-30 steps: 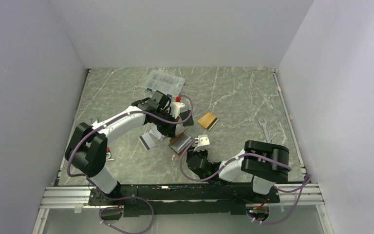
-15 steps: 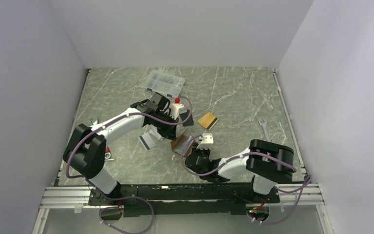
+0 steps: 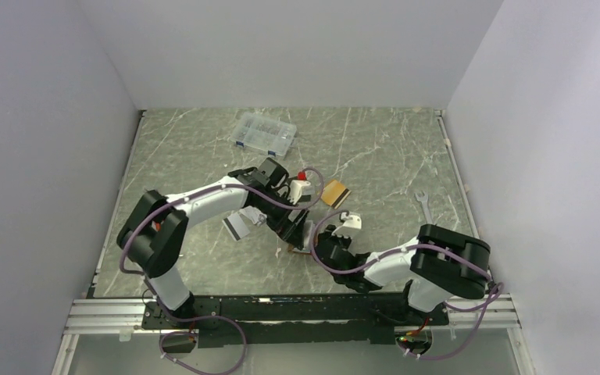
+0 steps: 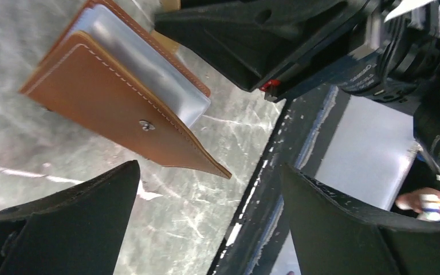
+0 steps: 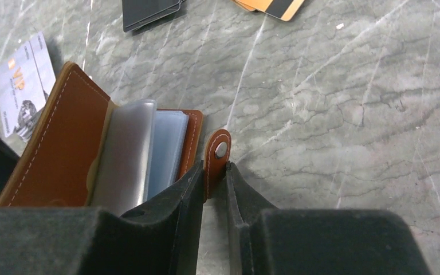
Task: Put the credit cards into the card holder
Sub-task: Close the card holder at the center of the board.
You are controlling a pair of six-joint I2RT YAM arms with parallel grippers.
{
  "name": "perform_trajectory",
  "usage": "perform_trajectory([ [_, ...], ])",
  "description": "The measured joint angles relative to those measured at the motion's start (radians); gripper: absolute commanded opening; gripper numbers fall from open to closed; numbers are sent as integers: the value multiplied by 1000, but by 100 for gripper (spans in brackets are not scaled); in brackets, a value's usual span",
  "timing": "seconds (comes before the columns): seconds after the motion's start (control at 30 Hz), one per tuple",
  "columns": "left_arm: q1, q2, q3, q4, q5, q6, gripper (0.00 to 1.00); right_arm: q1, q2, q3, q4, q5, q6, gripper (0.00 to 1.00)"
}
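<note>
The grey marbled counter (image 3: 375, 156) fills the middle of the overhead view, and both my arms reach in from its lower edge to meet just below centre. The clear compartment box (image 3: 264, 133) sits toward the upper left of the counter, well apart from the rest.

The card holder (image 5: 57, 143) lies at the left of the right wrist view. Its brown leather covers are spread open and its silvery-clear sleeves (image 5: 132, 154) are fanned out between them.

My left tool (image 4: 209, 172) hangs over the holder with its fingers spread wide and nothing between them (the holder shows in the upper left of that wrist view, touching neither finger). My right tool (image 5: 213, 175) is nearly closed, pinching the holder's snap strap (image 5: 217, 146), which stands up between the fingertips at lower centre.

Silver-grey credit cards (image 5: 26, 80) lie on the counter just beside the holder, at the left edge. The orange card (image 5: 269, 6) is at the top edge, apart from the holder, near a small flat black rectangle (image 5: 149, 10). A wrench (image 3: 424, 205) lies toward the right of the overhead view.
</note>
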Motion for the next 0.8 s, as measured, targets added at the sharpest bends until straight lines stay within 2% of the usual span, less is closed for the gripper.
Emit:
perform_trajectory([
  [0.1,-2,53,0,10,79,1,94,-16,-20,-45,62,-25,26,21],
  [0.2,3,65,-7,34,154,11,76,-35,-41,-100,139,-53,51,23],
  [0.3,3,50,-25,83,209,42,53,-50,-45,-140,216,-82,68,25],
  [0.5,-17,-11,-65,132,219,136,27,-79,-39,-180,314,-145,92,26],
  [0.67,-74,-19,-77,190,114,222,23,-105,-37,-217,385,-193,140,35],
  [0.8,-124,-17,-109,231,-7,291,12,-122,-46,-247,437,-234,169,38],
])
